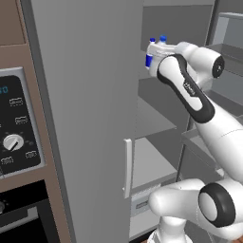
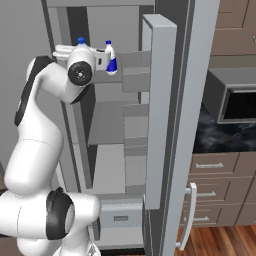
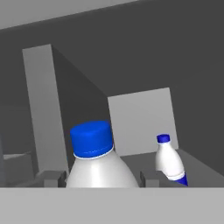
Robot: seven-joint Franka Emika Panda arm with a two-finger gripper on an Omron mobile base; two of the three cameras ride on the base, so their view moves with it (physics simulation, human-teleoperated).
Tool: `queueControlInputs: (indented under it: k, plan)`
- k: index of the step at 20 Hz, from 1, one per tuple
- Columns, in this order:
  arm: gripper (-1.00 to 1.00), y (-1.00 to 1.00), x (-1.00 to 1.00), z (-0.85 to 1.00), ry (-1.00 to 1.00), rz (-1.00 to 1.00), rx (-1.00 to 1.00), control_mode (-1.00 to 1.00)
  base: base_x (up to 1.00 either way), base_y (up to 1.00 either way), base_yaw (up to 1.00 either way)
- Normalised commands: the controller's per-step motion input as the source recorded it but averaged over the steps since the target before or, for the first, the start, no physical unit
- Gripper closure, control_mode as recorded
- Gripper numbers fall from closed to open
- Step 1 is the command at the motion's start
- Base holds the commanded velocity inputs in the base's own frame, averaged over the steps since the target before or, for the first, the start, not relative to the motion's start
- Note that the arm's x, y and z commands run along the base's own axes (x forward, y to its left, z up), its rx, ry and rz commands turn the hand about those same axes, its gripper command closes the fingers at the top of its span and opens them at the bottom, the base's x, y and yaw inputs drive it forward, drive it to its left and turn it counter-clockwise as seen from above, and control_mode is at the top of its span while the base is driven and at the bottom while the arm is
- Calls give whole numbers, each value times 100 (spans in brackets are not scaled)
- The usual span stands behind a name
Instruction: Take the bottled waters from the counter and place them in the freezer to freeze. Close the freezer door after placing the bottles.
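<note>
Left base view: arm reaches into the open freezer (image 1: 156, 118); two blue caps show beyond its wrist.

Right base view: labelled bottle (image 2: 111, 60) stands upright on upper shelf (image 2: 122, 75).

Hand view: claw (image 3: 101, 177) closed on near bottle (image 3: 97, 164).

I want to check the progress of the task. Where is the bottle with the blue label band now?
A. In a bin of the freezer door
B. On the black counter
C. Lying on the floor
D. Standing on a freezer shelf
D: the bottle with the blue label band stands upright on an upper freezer shelf, beside the bottle between the fingers.
</note>
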Motion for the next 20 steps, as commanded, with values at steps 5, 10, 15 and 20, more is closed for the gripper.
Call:
queueControlInputs:
  k: [5, 10, 15, 20]
  plan:
    - [100, 0, 24, 0, 0, 0, 0, -100, 0, 0, 0]
    - [100, 0, 7, -5, 0, 0, -1, -100, 0, 0, 0]
    - [100, 0, 7, -10, 0, 0, -3, -100, 0, 0, 0]
    - [100, 0, 15, -4, 0, 0, -3, -100, 0, 0, 0]
